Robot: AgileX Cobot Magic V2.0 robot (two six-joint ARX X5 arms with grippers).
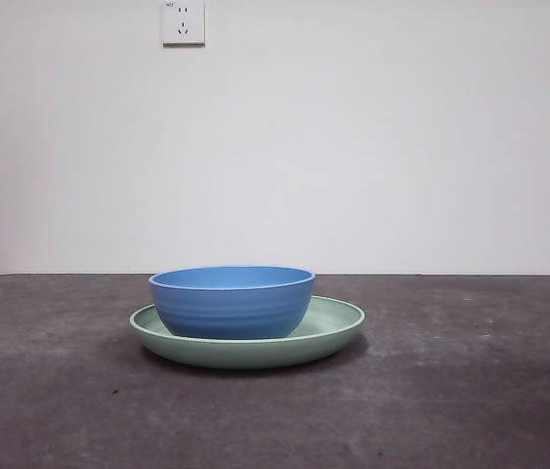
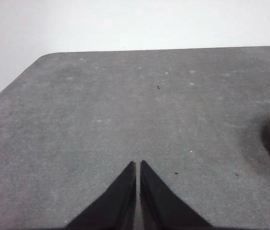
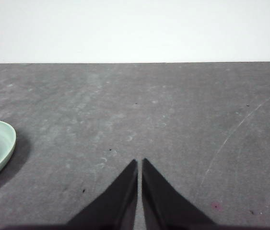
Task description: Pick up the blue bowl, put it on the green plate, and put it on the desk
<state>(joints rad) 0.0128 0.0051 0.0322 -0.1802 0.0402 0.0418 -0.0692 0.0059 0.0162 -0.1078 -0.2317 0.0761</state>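
Nearest the wrist cameras, the left gripper (image 2: 135, 163) and the right gripper (image 3: 139, 161) each hover over bare worktop (image 1: 470, 391) with jaws pressed together and holding nothing, the plate's edge just showing to one side of each. Farther out, mid-worktop, the blue bowl (image 1: 232, 301) sits upright inside the green plate (image 1: 338, 322). By that layout the placing looks done, with at most withdrawing the arms left.
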